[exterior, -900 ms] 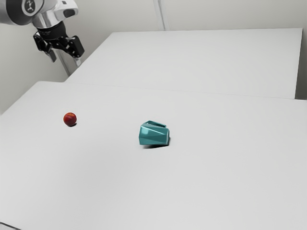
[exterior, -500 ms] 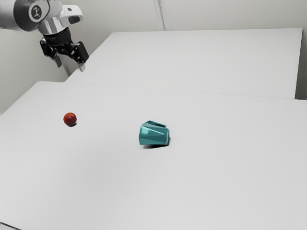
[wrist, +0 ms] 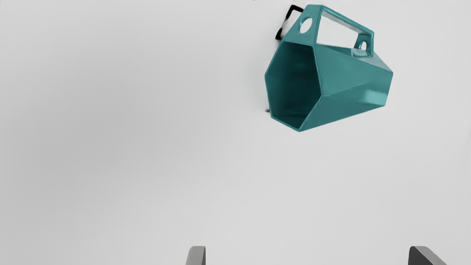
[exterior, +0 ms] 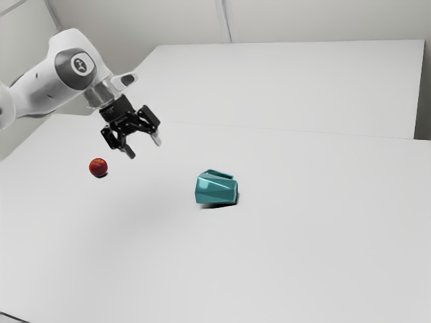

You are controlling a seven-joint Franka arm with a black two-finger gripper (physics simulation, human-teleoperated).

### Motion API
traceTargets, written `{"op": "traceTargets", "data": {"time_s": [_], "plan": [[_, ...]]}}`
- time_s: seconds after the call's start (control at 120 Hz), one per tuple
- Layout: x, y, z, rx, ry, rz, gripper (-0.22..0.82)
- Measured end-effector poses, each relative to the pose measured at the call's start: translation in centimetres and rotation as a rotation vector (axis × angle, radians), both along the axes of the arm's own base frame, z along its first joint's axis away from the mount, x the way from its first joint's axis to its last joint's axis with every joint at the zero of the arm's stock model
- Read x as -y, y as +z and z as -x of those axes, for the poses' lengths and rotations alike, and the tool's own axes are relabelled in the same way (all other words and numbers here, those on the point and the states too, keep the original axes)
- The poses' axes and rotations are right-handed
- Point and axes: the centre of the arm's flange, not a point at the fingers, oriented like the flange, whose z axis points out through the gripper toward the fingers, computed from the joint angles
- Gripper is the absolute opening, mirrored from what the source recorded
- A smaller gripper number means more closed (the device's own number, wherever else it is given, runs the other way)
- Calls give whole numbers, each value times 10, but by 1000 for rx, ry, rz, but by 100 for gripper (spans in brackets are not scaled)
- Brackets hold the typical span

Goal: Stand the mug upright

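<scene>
Pincer [exterior: 143, 147] lower and nearer the mug [exterior: 215, 190], released and empty, mug teal, faceted, tipped sideways

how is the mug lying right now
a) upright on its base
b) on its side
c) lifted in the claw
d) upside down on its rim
b: the mug rests on its side on the table, its open mouth facing sideways.
</scene>
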Motion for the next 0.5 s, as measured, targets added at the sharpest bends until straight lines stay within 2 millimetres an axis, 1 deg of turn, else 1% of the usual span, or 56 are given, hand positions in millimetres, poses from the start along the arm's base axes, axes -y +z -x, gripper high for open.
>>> {"op": "traceTargets", "data": {"time_s": [0.042,0.083,0.217,0.325,0.5], "plan": [[-7,-14,-3,-18,30,32,60],[-9,-27,-7,-35,52,65,60],[-6,-66,-17,-84,107,166,60],[-3,-94,-24,-117,142,231,60],[2,-126,-42,-132,180,298,60]]}}
